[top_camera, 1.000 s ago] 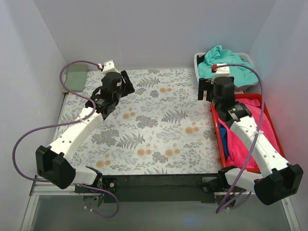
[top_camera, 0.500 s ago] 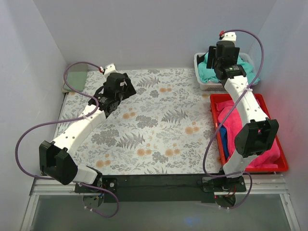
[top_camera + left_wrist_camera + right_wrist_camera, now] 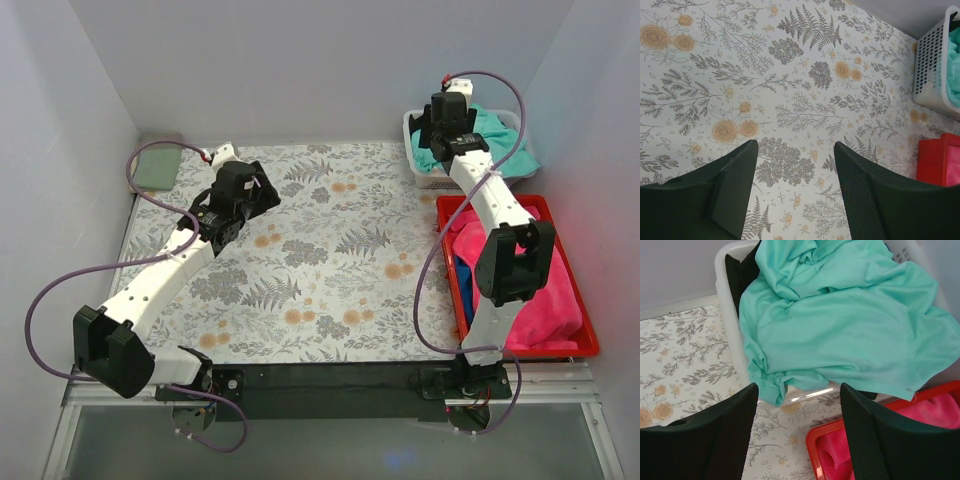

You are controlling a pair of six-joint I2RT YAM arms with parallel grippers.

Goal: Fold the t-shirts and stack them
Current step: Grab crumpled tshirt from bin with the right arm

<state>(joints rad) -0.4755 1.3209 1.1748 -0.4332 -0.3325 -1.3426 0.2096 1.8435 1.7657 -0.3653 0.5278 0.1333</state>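
Observation:
A teal t-shirt (image 3: 840, 325) lies crumpled in a white basket (image 3: 726, 315) at the back right and spills over its front rim. A black t-shirt (image 3: 740, 267) shows under it at the basket's back. My right gripper (image 3: 797, 395) is open and empty, hovering above the basket's front rim; in the top view (image 3: 445, 128) it hangs over the teal t-shirt (image 3: 495, 125). My left gripper (image 3: 262, 192) is open and empty over the patterned table cover (image 3: 805, 85), far from the basket. A sage-green t-shirt (image 3: 158, 165) lies at the back left corner.
A red tray (image 3: 448, 262) holding pink cloth (image 3: 545, 310) stands at the right, just in front of the white basket (image 3: 412, 140). The left wrist view shows the basket (image 3: 932, 75) and the tray (image 3: 935, 155) at its right edge. White walls enclose the table.
My right arm has swung from above the red tray back to over the white basket and stretched out. My left gripper has shifted only slightly.

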